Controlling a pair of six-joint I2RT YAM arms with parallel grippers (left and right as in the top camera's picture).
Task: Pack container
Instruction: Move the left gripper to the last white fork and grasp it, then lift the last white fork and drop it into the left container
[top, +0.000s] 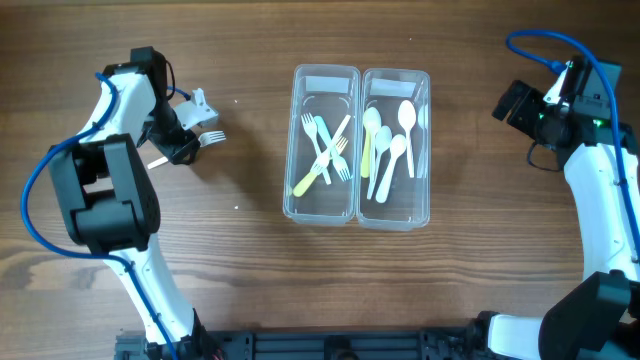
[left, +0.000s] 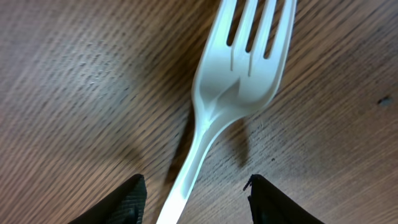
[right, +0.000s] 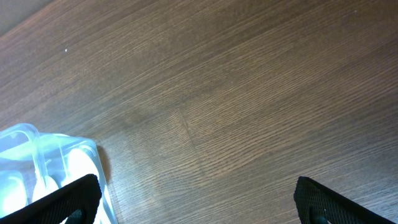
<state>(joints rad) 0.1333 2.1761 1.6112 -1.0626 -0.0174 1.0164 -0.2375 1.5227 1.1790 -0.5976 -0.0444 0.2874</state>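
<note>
The container (top: 327, 71) is a clear twin tray at the table's middle. Its left tub holds several forks (top: 326, 150), one of them yellow. Its right tub holds several spoons (top: 390, 145), one of them yellow. A white plastic fork (top: 212, 138) lies on the table at the left. My left gripper (top: 188, 142) is low over it. In the left wrist view the jaws (left: 196, 190) are open with the fork's handle (left: 186, 180) between them, untouched. My right gripper (top: 512, 103) is open and empty at the right; its wrist view (right: 199, 196) shows a corner of the container (right: 37, 149).
The wooden table (top: 250, 280) has a few small pale specks. A blue cable (top: 540, 45) loops above the right arm. The left arm's base link (top: 105, 195) stands at the left.
</note>
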